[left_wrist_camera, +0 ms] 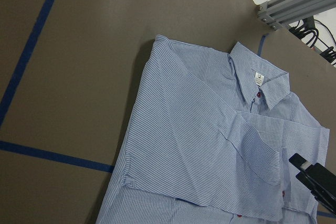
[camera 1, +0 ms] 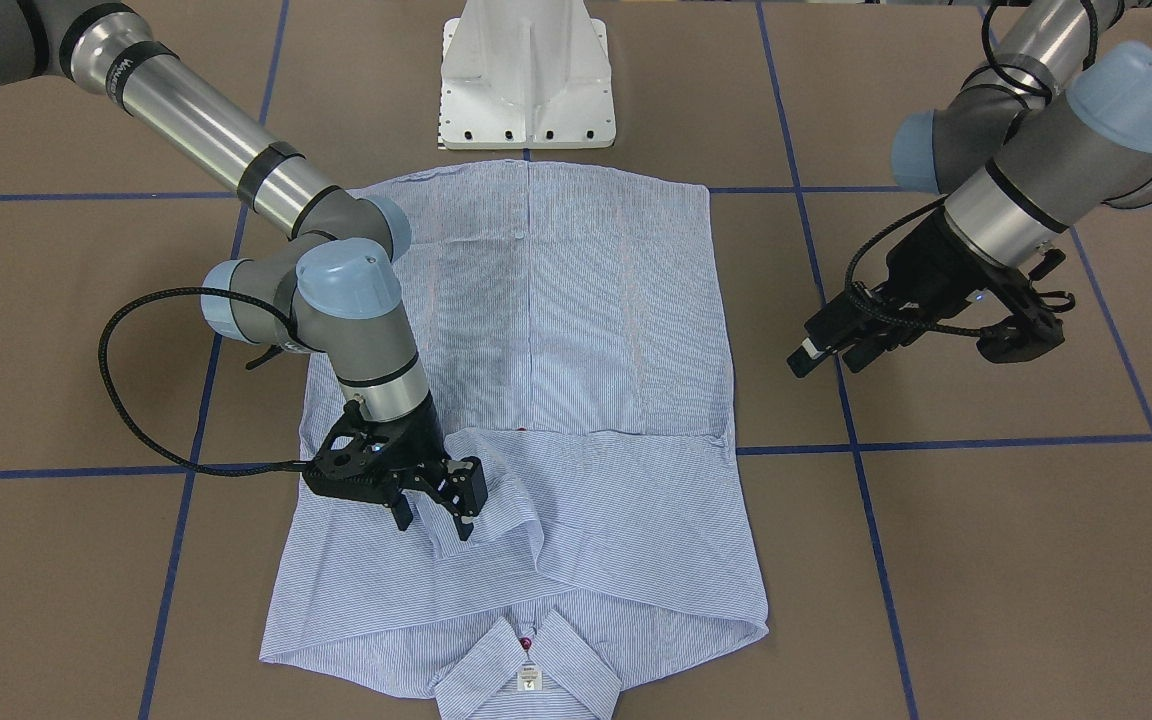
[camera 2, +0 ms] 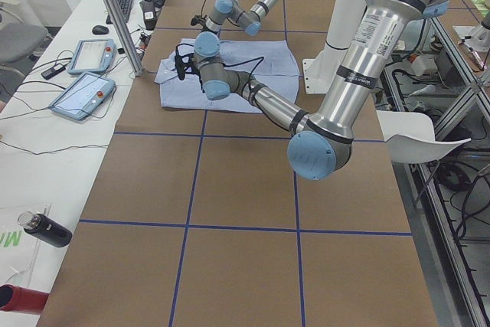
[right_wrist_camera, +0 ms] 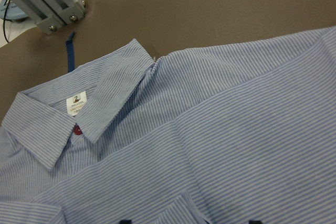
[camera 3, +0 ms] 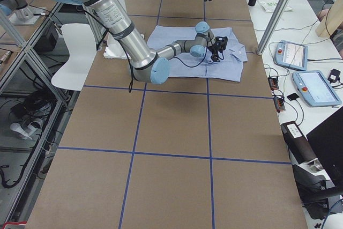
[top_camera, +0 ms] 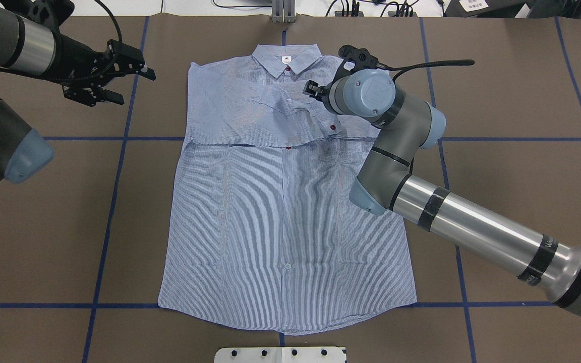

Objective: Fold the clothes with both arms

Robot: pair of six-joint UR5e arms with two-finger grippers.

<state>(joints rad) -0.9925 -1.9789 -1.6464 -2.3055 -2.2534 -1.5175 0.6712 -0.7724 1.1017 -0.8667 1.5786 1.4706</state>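
Overhead view: the right arm (top_camera: 394,166) covers one side of the shirt (top_camera: 270,217) and most of the right gripper (top_camera: 311,89). Right wrist view: the jaws are cut off at the bottom edge. The neck label (right_wrist_camera: 76,103) print is too small to read.

Overhead and front cameras look down from opposite sides, sharing the shirt (top_camera: 285,212).

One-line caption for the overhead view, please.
Striped shirt laid flat with sleeves folded across the chest; right gripper over the fold, left gripper off the cloth.
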